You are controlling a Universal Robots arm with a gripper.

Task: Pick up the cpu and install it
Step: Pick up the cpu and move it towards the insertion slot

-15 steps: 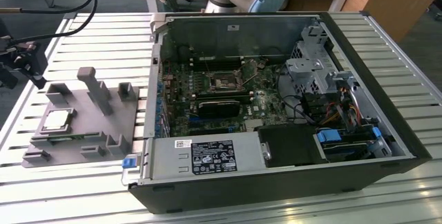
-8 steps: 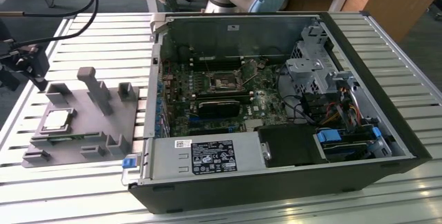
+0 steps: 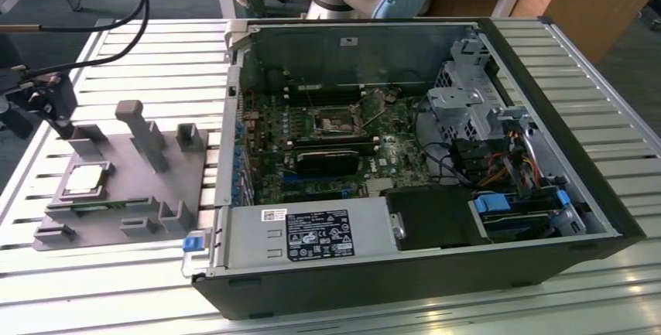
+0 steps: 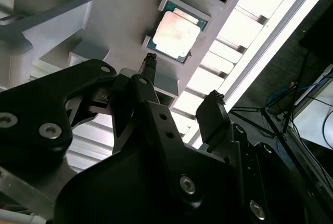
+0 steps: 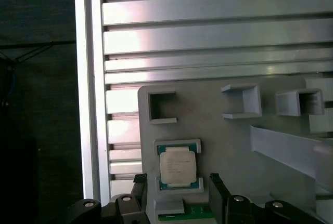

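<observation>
Pincer (image 4: 182, 81) is spread wide open with nothing in it, hanging just over the cpu (image 5: 178, 167). The chip sits in its pocket on the grey fixture plate (image 3: 135, 192) at the exterior view's left, with upright posts (image 3: 139, 130) close by. An open PC case (image 3: 413, 157) sits beside it on the slatted table (image 3: 155, 64).

Honestly, nothing here is legible. The metal power supply box (image 3: 238, 234) in the open computer case (image 3: 413, 288) carries a big label (image 3: 322, 236) packed with tiny print and symbols, plus a corner sticker (image 3: 272, 213) just beside it, and both are too small to make out. A wall sticker (image 3: 348, 40) sits on the case's far inner wall, same story. The cpu (image 5: 177, 166) lid shows faint lines of print in the first wrist view, unreadable too.
</observation>
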